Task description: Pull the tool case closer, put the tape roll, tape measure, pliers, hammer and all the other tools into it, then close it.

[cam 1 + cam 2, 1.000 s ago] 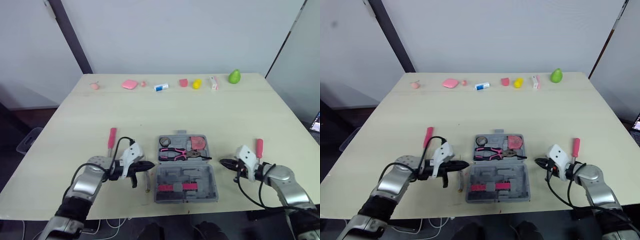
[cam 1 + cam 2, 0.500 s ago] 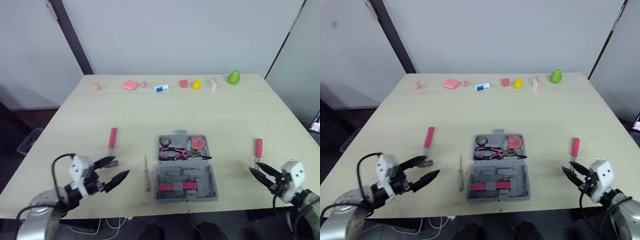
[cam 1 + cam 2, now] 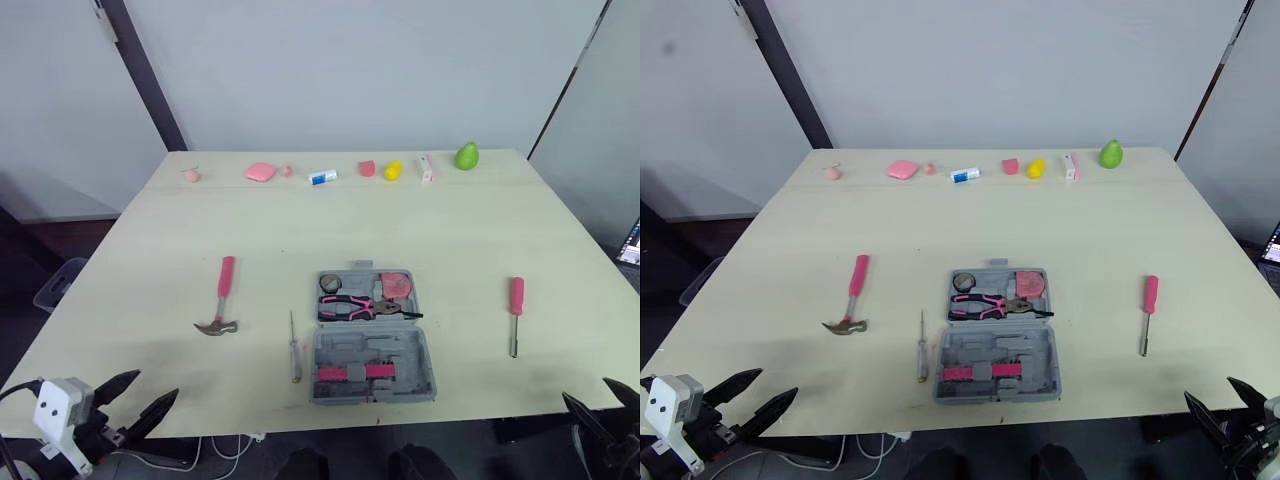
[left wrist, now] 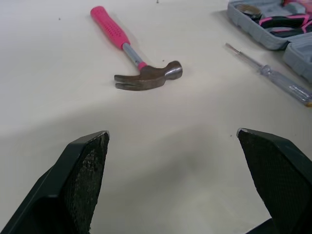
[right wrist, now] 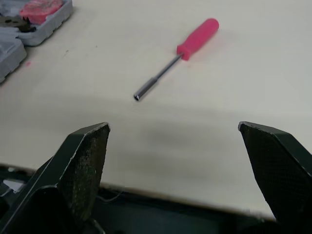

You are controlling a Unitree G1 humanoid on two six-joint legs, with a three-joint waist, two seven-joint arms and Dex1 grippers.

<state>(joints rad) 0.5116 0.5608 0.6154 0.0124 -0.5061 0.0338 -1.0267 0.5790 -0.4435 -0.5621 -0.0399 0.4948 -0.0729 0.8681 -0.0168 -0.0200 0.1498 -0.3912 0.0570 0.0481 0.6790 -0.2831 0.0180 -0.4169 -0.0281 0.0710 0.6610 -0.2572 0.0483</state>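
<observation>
Left eye view: on the pale wooden tabletop point(image 3: 400, 220) a grey plastic tool case point(image 3: 372, 345) lies open and flat, near the middle of the near side. Its far half holds a dark tape roll point(image 3: 330, 284) at the left, a pink tape measure point(image 3: 397, 284) at the right, and pink-and-black-handled pliers point(image 3: 360, 307) lying across on their near side. The near half has moulded slots with a pink strip point(image 3: 350, 374) in it; cannot tell what that is. Outside the case: a thin screwdriver with a clear handle point(image 3: 293, 347) lies just beside the case's left edge, tip toward the far side. A pink-handled steel hammer point(image 3: 222, 295) lies further left, head toward the near edge and handle toward the far edge. A pink-handled nut driver point(image 3: 515, 314) lies well apart to the right of the case, shaft toward the near edge. All three lie flat on the tabletop, none touching the case. Left claw point(image 3: 157, 383) sits low at the near-left edge of the tabletop, black fingers spread apart, nothing between them; left wrist view looks across at the hammer, well apart from it. Right claw point(image 3: 584, 388) is at the near-right edge, fingers also spread wide, nothing held; right wrist view has the nut driver ahead, not touching. The far edge carries a green pear-shaped item point(image 3: 468, 154) and a flat pink item point(image 3: 260, 171) among other small bits.
</observation>
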